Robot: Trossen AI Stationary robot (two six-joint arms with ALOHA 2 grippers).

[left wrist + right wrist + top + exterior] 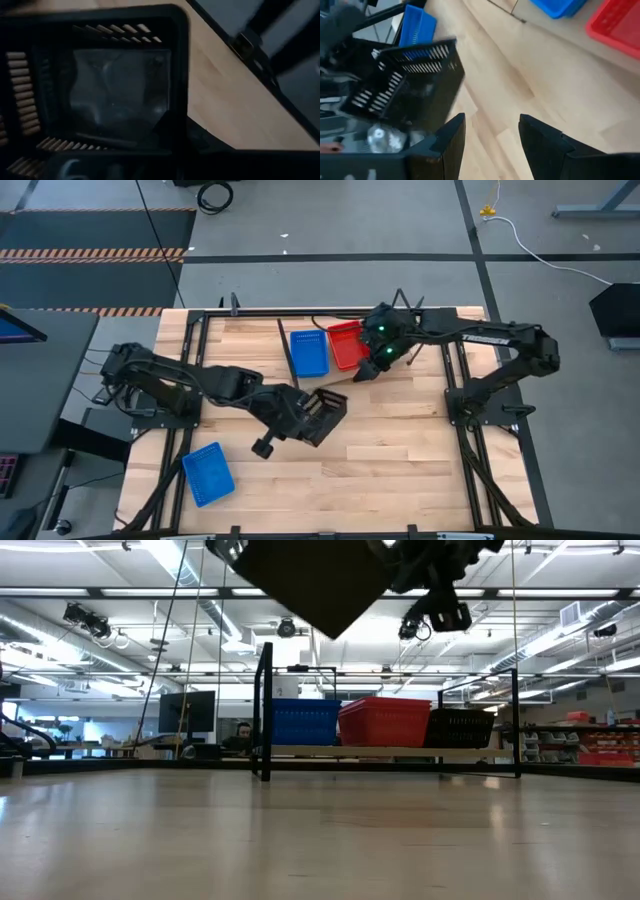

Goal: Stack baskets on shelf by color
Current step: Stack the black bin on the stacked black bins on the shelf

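In the high view we saw the left pincer (300, 418) near the middle of the frame, closed on a black basket (325, 412) that hung tilted above the wooden desk (400, 470). The right pincer (367, 370) sat in the upper middle, just beside the shelf (335, 378), its fingers parted and empty. On the shelf lay a blue basket (309, 352) and, touching its right side, a red basket (347, 345). A second blue basket (208, 474) lay alone on the desk at the lower left, well apart from the others.

In the low view we found the shelf (390, 752) at mid-frame with three baskets side by side: the blue basket (299, 722) on the left, the red basket (385, 721) in the middle and another black basket (460, 727) on the right. The held black basket (315, 580) hung at the top of the frame, clear of the desk (320, 840).

In the left wrist view the held black basket (100, 85) filled most of the frame, its slotted walls close to the lens, with the desk (235, 100) to the right.

In the right wrist view we saw the right pincer (492, 135) with its two dark fingers (452, 137) spread apart over the desk (520, 75). The held black basket (412, 85) hung at the left, the second blue basket (417, 25) behind it, and the blue basket (557, 6) and red basket (617, 22) showed at the upper right.
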